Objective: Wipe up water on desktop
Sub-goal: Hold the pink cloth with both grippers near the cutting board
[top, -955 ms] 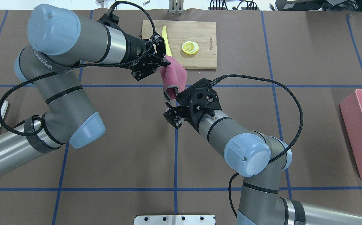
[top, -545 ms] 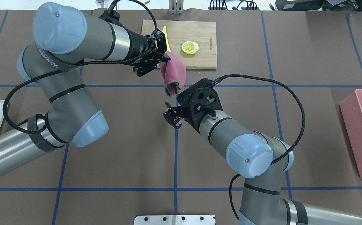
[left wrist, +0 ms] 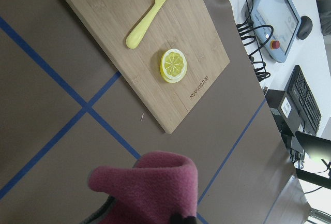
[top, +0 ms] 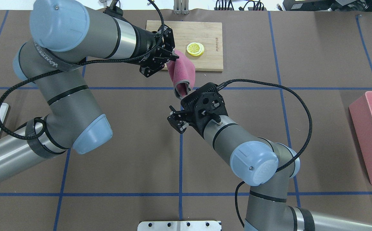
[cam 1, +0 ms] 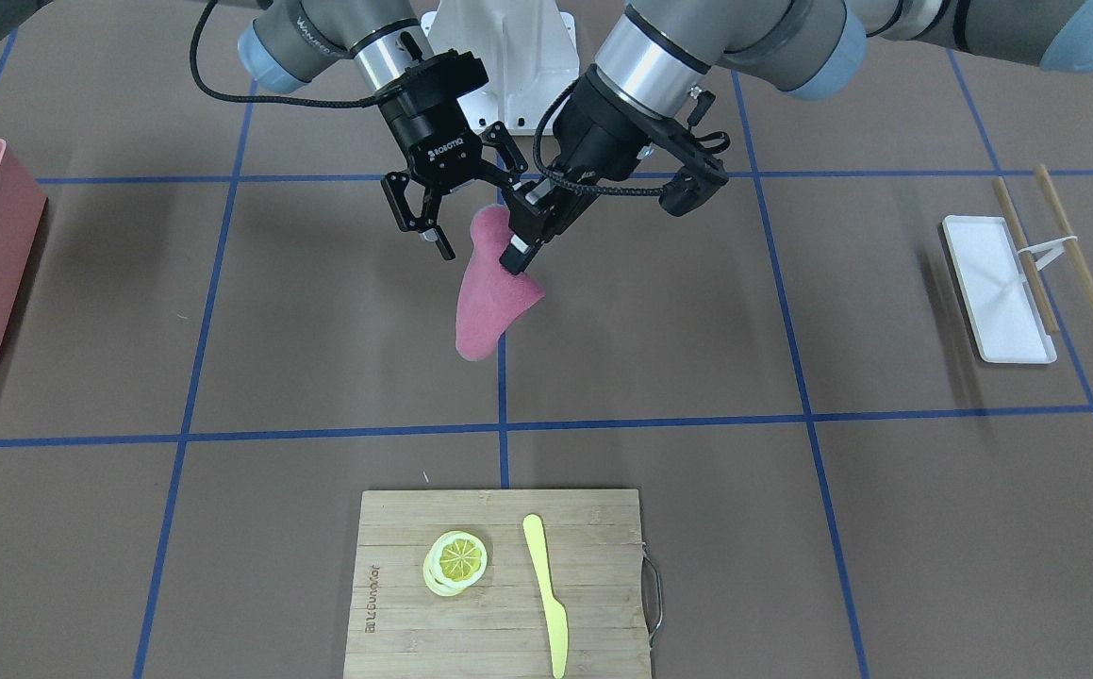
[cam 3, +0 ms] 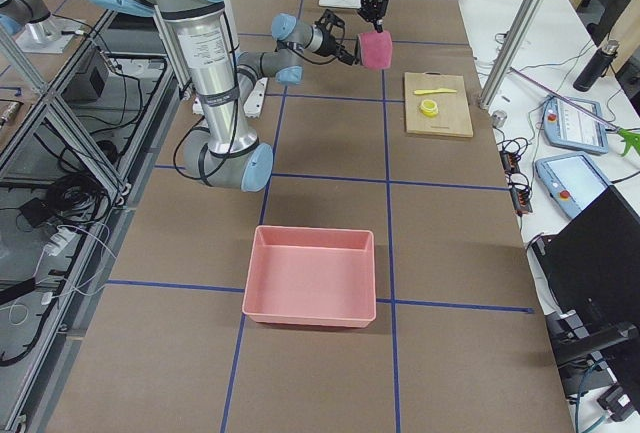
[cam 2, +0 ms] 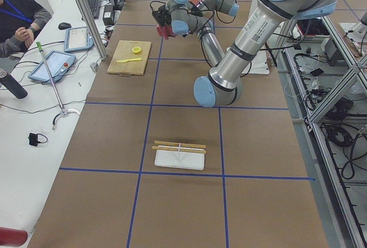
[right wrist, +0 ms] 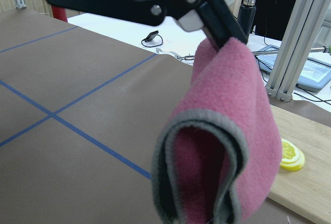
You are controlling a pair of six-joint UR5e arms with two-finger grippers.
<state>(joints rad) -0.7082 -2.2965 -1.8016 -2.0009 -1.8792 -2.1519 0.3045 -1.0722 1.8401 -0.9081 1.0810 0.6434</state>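
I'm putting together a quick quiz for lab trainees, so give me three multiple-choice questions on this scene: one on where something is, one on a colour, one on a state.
1. Where are the lemon slices? A in the pink bin; B on the bamboo board; C on the white tray.
2. What colour is the cloth? A pink; B blue; C white.
3. What holds the cloth? A the left tool; B the right tool; C nothing, it lies flat.
Answers: B, the slices sit on the board; A, it is pink with grey edging; A, the left tool is shut on its top, the right tool open.
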